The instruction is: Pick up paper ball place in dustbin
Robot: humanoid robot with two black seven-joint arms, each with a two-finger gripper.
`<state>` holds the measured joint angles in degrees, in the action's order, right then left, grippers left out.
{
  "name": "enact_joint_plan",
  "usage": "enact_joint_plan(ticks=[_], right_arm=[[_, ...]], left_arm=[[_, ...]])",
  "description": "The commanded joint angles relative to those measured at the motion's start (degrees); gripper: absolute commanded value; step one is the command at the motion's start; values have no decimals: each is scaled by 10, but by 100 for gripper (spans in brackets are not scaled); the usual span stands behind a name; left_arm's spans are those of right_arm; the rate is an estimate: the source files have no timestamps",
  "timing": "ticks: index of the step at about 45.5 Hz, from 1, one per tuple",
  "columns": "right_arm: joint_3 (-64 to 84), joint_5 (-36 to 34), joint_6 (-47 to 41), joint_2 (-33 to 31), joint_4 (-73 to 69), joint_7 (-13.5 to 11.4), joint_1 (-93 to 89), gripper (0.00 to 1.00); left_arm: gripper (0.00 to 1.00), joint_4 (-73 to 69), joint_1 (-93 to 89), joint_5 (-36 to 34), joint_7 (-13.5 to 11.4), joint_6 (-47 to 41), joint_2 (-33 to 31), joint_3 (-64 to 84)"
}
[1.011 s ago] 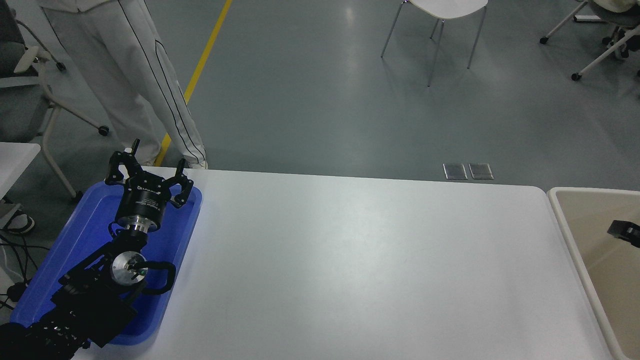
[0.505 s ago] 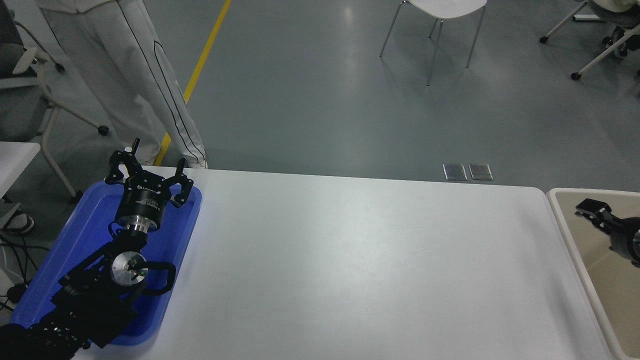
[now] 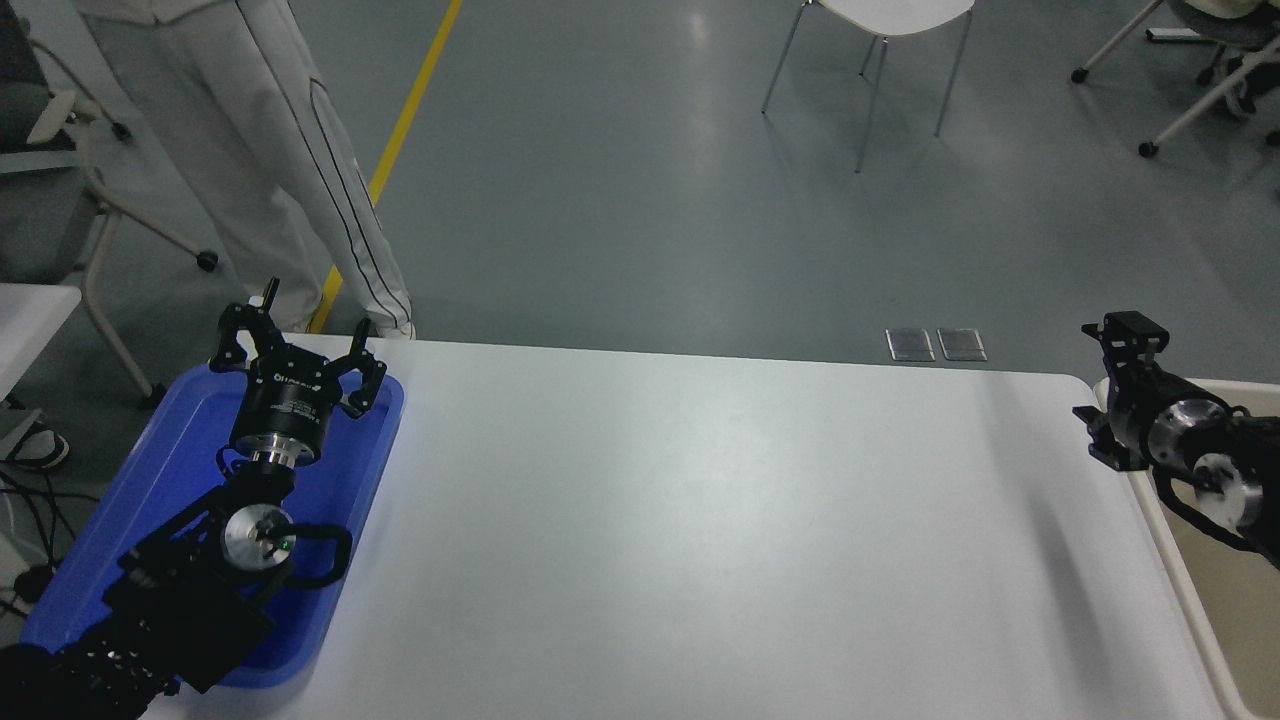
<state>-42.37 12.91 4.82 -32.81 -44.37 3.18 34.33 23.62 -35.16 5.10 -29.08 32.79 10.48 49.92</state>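
Paper ball nowhere visible; my right gripper (image 3: 1105, 395), jaws apart and empty, has moved sideways to the dustbin's far-left corner, suggesting it's dropped.

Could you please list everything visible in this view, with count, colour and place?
table: one, white, centre
tray: one, blue, table's left end
dustbin: one, beige, right of the table
chairs: several, one white, the others dark grey, on the floor beyond the table
floor plates: two, grey, just past the table's far edge
person: one, white trousers, far left
paper ball: none seen
left tool: black, open, parked over the tray
right tool: black, at the dustbin's far-left corner; open or shut unclear
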Motion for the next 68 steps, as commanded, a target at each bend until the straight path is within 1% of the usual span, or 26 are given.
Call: enact_joint_plan(ticks=[1,3,5,7,8,11,14,17,19,23,25,36,51,61,68], right_arm=[[-161,-4,-2,101,64,79,-38,100],[-165,-3,-2,114,73,97,-38,100],[-167,-3,-2,123,82,124,-38,100],[-167,-3,-3,130,89,155,-38,100],[-168,-3,-6,136,90,179,-38,100],[-168,-3,-9,152,91,220,-39,100],[-169,-5,-23,164,88,245,-45,100],[-170,-6,-46,176,86,259,-49,100],[-176,-13,-60,180,85,264,-50,100],[-185,-35,-84,182,87,262,-51,100],[-185,-40,-82,183,90,262,-52,100],[-170,-40,-75,183,89,263,-59,100],[-172,-40,-89,183,75,264,-71,100],[-177,-38,-158,180,69,264,-74,100],[-175,-32,-162,181,72,264,-80,100]], left_arm=[[100,-1,0,0,0,0,0,0],[100,0,0,0,0,0,1,0],[100,0,0,0,0,0,0,0],[100,0,0,0,0,0,0,0],[100,0,0,0,0,0,1,0],[100,-1,0,0,0,0,0,0],[100,0,0,0,0,0,0,0],[100,-1,0,0,0,0,0,0],[100,0,0,0,0,0,1,0],[100,0,0,0,0,0,0,0],[100,0,0,0,0,0,0,0],[100,0,0,0,1,0,1,0],[100,0,0,0,1,0,0,0],[100,0,0,0,1,0,1,0],[100,0,0,0,0,0,1,0]])
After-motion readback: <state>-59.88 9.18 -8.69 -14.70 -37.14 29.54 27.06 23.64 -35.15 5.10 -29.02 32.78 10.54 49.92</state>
